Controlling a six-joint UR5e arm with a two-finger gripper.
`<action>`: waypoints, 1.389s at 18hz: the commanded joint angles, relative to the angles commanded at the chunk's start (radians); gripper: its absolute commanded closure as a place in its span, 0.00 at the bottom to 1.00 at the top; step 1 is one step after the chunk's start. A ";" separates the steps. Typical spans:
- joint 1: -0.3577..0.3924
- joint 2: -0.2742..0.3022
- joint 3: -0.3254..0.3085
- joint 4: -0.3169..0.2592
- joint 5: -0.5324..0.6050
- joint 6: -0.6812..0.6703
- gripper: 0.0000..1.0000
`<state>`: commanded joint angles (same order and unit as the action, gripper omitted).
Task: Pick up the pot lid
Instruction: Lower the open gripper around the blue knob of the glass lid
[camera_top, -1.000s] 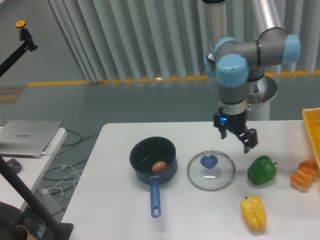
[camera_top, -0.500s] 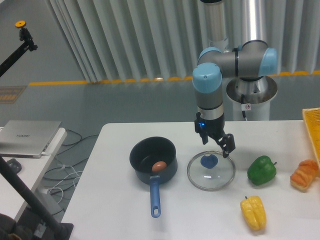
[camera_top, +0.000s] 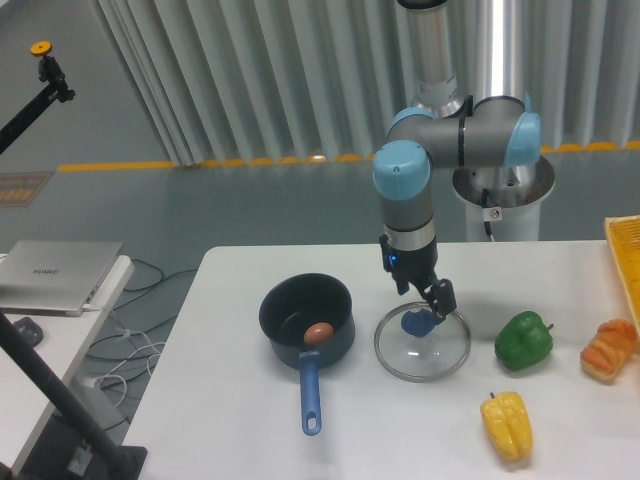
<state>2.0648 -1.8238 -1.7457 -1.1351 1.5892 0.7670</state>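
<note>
Pot lid (camera_top: 424, 354) | round, see-through, silvery rim (camera_top: 423, 380) | blue knob (camera_top: 417, 325) | claw (camera_top: 422, 298) released, spread apart

The arm (camera_top: 465, 142) is made of smooth grey tubes and rounded joints, with a black ring (camera_top: 424, 5) round the upright tube high up. Pale blue round caps (camera_top: 402, 168) close the joints. The gripper (camera_top: 421, 301) looks mostly black, its finer parts too small to make out, with two separate fingers.
</note>
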 joint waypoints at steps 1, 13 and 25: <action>-0.008 -0.003 0.000 0.000 0.005 0.003 0.00; -0.054 -0.020 -0.020 -0.008 0.046 0.014 0.00; -0.043 -0.032 -0.015 -0.006 0.058 0.017 0.00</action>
<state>2.0218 -1.8561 -1.7610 -1.1413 1.6475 0.7838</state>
